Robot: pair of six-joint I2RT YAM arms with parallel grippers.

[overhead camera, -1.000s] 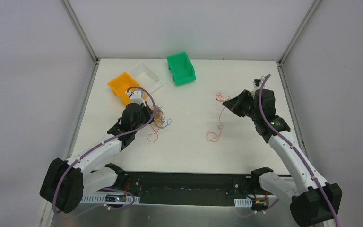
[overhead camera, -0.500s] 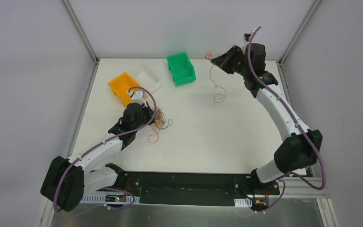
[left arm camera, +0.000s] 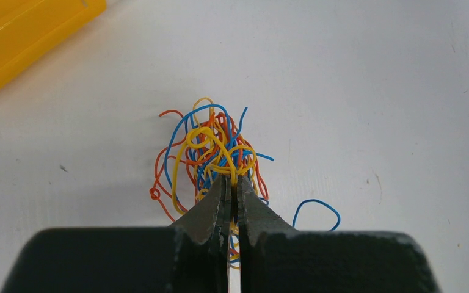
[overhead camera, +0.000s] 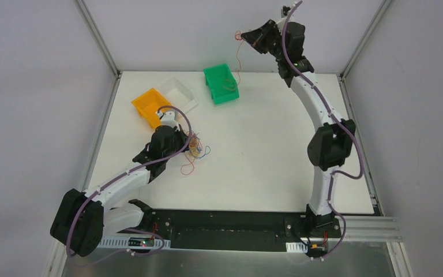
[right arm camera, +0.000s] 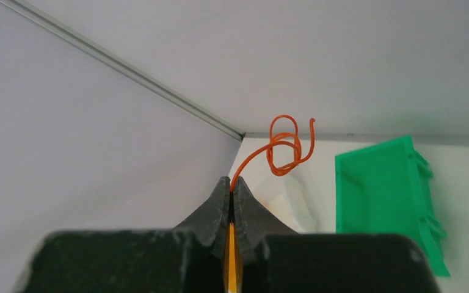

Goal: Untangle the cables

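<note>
Left jaws pinch the tangle point(left arm camera: 210, 152) on the desk point(left arm camera: 372, 91); right jaws, high and far, pinch an orange wire point(right arm camera: 281, 146).

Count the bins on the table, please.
3. Orange bin at the far left of the table; clear bin right beside it, further back; green bin at far centre. None looks hidden, though the arms cover some of the table.

Robot lab — white-panelled test enclosure point(overhead camera: 34, 86)
</note>
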